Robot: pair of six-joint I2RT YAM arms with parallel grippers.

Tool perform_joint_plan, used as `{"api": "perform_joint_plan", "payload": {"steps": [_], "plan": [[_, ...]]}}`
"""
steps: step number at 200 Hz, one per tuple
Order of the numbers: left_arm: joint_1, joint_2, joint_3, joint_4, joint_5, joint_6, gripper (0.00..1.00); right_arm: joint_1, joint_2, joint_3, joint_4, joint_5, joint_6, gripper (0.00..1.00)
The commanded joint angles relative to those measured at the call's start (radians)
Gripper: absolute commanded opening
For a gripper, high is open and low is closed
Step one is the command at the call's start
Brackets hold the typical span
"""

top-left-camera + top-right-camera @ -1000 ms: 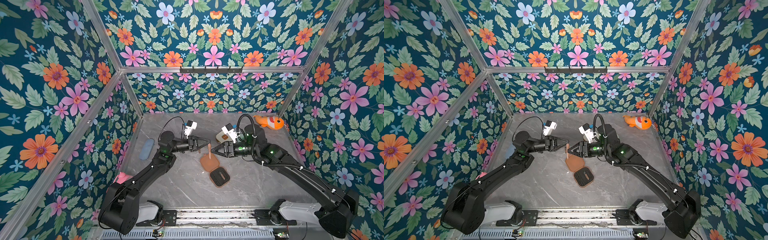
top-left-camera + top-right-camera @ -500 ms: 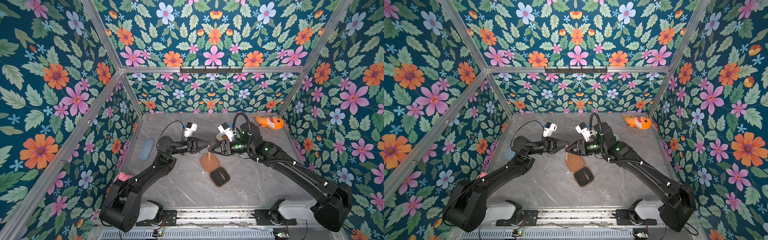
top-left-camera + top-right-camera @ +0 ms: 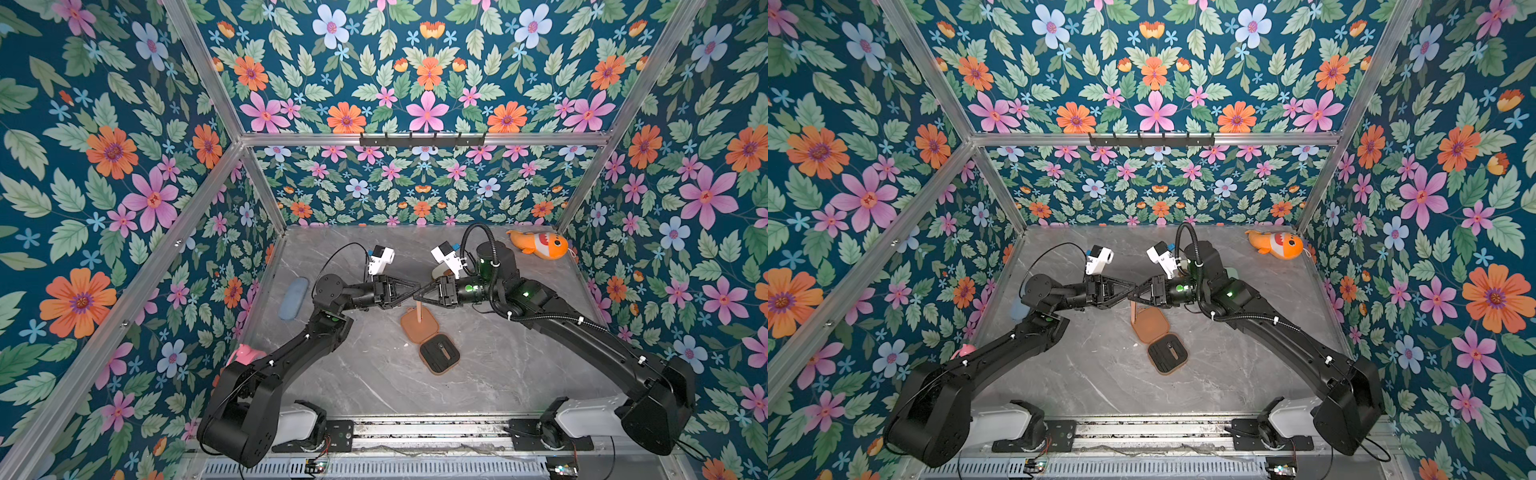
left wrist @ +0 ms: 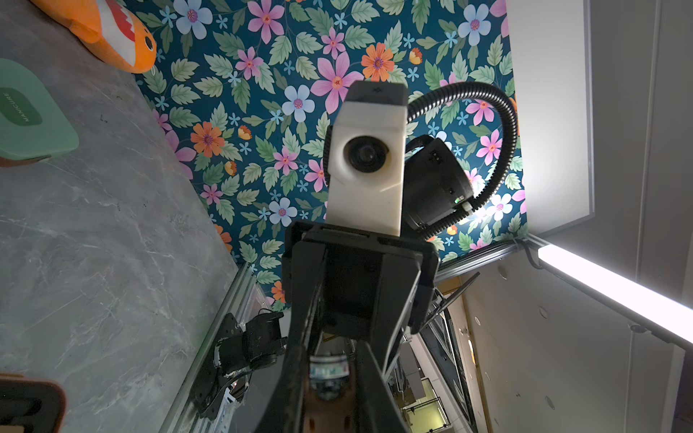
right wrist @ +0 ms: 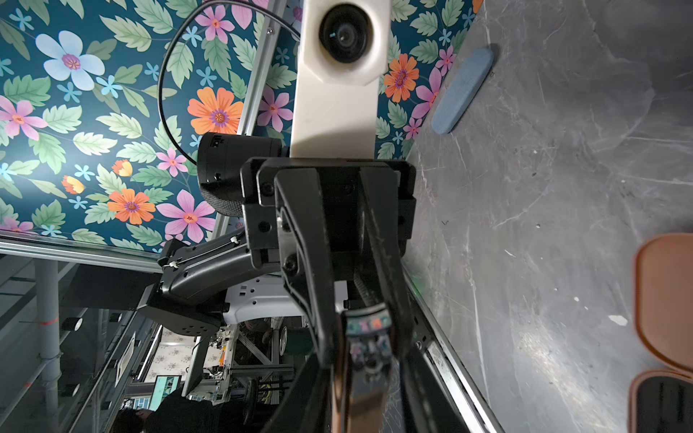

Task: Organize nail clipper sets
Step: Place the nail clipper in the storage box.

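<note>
A slim copper nail clipper (image 3: 419,311) hangs upright where my two grippers meet tip to tip, high above the open brown case. The case's lid (image 3: 419,326) and black tray (image 3: 439,353) lie flat on the table. My left gripper (image 3: 411,293) is shut on the clipper's top end (image 4: 330,378). My right gripper (image 3: 422,294) faces it with its fingers close on either side of the clipper (image 5: 365,337); whether they press on it does not show. A cream case (image 3: 438,272) sits behind the right wrist and a mint green case (image 4: 30,112) lies to the right of it.
A pale blue oblong case (image 3: 294,297) lies by the left wall. An orange fish plush (image 3: 538,244) sits in the back right corner. A pink clock (image 3: 247,355) peeks out beside the left arm. Floral walls enclose the grey marble table (image 3: 374,386).
My right gripper has moved left to meet the left gripper, and its jaws have narrowed round the clipper. The left gripper has kept its hold on the clipper.
</note>
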Motion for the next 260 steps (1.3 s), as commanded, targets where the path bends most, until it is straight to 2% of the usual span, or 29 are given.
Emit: {"api": "perform_joint_plan", "payload": {"steps": [1,15,20,36,46,55,76,92,105,131,174,212,260], "plan": [[-0.001,-0.005,-0.004,0.032,0.016,0.011,0.09,0.0,0.005,0.007,0.069,-0.026,0.021,0.25],[-0.001,-0.005,-0.003,0.03,0.013,0.011,0.15,0.0,0.006,0.007,0.083,-0.038,0.03,0.2],[-0.001,-0.006,-0.003,0.026,0.011,0.011,0.22,0.0,0.006,0.006,0.086,-0.043,0.033,0.18],[0.001,-0.014,0.004,-0.026,-0.002,0.042,0.55,0.0,0.001,0.005,0.075,-0.046,0.028,0.15],[0.009,-0.027,0.021,-0.139,-0.018,0.117,0.65,-0.001,-0.004,0.006,0.038,-0.034,0.006,0.15],[0.022,-0.044,0.043,-0.296,-0.042,0.211,0.68,0.0,-0.011,0.005,-0.012,-0.011,-0.025,0.14],[0.072,-0.068,0.119,-0.754,-0.162,0.47,0.67,0.0,-0.031,-0.004,-0.168,0.089,-0.123,0.13],[0.091,-0.049,0.188,-1.079,-0.312,0.66,0.66,0.0,-0.045,-0.03,-0.263,0.196,-0.189,0.13],[0.091,-0.014,0.211,-1.216,-0.412,0.736,0.64,0.0,-0.049,-0.05,-0.344,0.303,-0.242,0.13],[0.08,0.05,0.154,-1.179,-0.45,0.734,0.6,0.005,-0.055,-0.118,-0.411,0.484,-0.304,0.13],[0.004,0.154,0.157,-1.129,-0.517,0.722,0.57,0.073,-0.021,-0.209,-0.417,0.729,-0.341,0.12],[-0.056,0.277,0.211,-1.075,-0.536,0.707,0.53,0.135,0.028,-0.249,-0.35,0.802,-0.353,0.11],[-0.073,0.367,0.231,-1.003,-0.533,0.681,0.51,0.16,0.097,-0.254,-0.283,0.799,-0.361,0.11]]}}
